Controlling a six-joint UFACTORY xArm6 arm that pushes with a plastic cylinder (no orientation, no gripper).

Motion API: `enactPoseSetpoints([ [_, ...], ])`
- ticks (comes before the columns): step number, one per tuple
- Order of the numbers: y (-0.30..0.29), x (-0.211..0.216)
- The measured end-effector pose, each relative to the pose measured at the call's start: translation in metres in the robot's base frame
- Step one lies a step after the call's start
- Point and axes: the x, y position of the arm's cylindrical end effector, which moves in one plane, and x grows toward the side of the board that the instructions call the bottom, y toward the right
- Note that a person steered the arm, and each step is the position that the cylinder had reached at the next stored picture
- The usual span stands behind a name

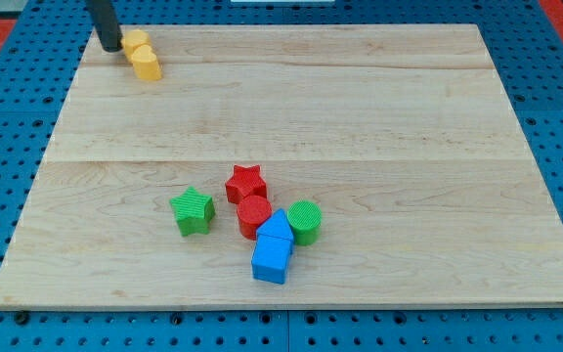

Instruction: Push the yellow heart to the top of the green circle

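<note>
Yellow heart block [135, 40]: top-left corner of pale wooden board [360, 117], touching second yellow block [147, 63] just above.
My tip [111, 47]: plain dark rod, no claw, nothing gripped; at second yellow block's left side.
Green circle block [304, 221]: lower centre, well apart from heart.
Adjacent: blue block [273, 250], red cylinder [253, 214], red star [245, 183].
Green star [193, 210]: left of cluster.

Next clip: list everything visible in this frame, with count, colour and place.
yellow blocks: two, yellow, touching, board's top-left corner; shapes unclear
red star: one, red, centre cluster, top
red cylinder: one, red, just below the star
green star: one, green, left of the cluster
green circle: one, green, cluster's right
blue blocks: two, blue, cluster's bottom
wooden board: one, light wood
pegboard: blue, around the board
my tip: dark rod, touching the yellow blocks' left side
</note>
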Motion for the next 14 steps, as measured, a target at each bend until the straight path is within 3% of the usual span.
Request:
enactPoseSetpoints([
  [1, 0.036, 0.056],
  [2, 0.049, 0.071],
  [3, 0.001, 0.054],
  [4, 0.055, 0.041],
  [6, 0.168, 0.1],
  [7, 0.169, 0.059],
  [8, 0.214, 0.09],
  [9, 0.235, 0.154],
  [10, 0.244, 0.187],
  [11, 0.269, 0.135],
  [12, 0.256, 0.122],
  [13, 0.283, 0.09],
  [14, 0.325, 0.109],
])
